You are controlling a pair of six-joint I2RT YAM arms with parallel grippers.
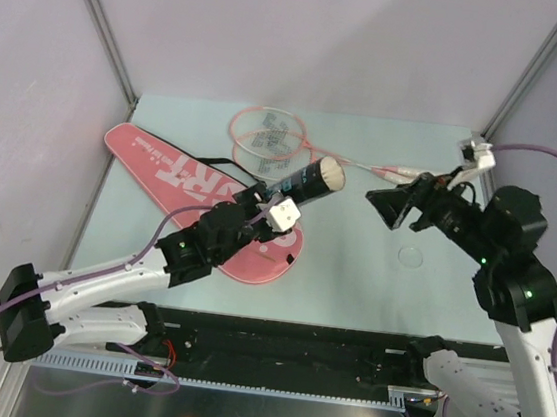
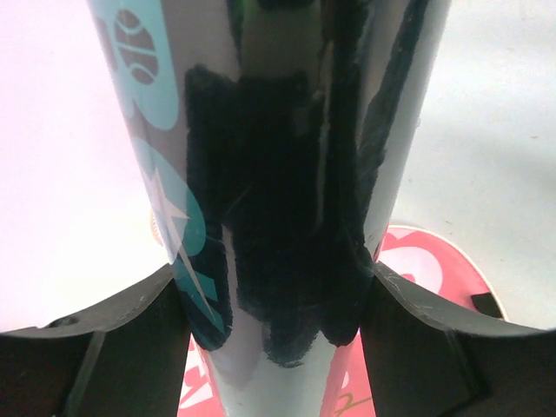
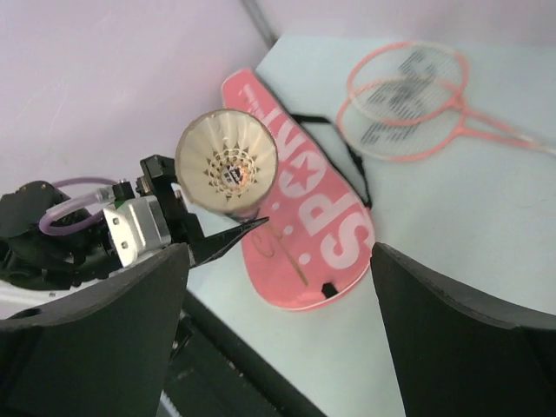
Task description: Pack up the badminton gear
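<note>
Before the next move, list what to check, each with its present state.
1. Left pincer clamped on the tube: ok.
2. Shuttlecock sitting in the tube's open mouth: ok.
3. Right pincer open, nothing in it: ok.
4. Right pincer facing the tube's mouth: ok.
5. Rackets packed: not ok, both lie on the table, outside the bag.
6. Bag open for loading: cannot tell.

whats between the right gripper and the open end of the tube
Nothing. The top view shows only bare table under the gap between the right gripper and the tube; the right wrist view sees the tube's mouth unblocked.
</note>
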